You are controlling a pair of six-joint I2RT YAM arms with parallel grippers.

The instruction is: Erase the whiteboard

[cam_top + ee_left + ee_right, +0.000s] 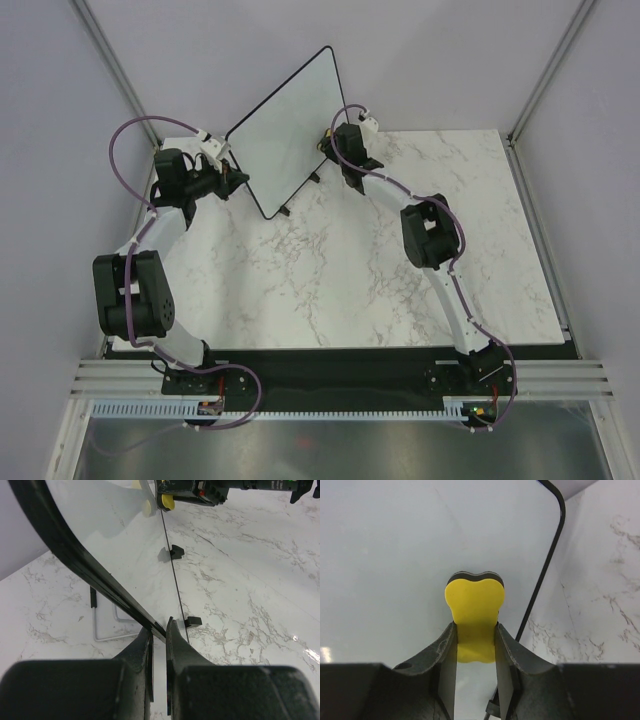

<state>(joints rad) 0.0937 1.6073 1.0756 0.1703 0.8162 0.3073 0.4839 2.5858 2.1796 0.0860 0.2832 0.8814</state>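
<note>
Top external view: the large glossy white rectangular whiteboard (pixel 285 130) with a thin black rim stands upright on its feet at the far-left part of the white marble-patterned table (pixel 400 270). The left arm is folded at the elbow with the forearm reaching forward. The left gripper (pixel 232 180) is clamped on the board's left rim. The right arm stretches diagonally across the table. The right gripper (pixel 330 140) is closed on a yellow lobed eraser (pixel 475 605), set against the board's face near its right edge.

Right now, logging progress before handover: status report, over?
Left gripper shut on whiteboard rim. Right gripper shut on yellow eraser, at the board face. No marks visible. Nothing in the way.
</note>
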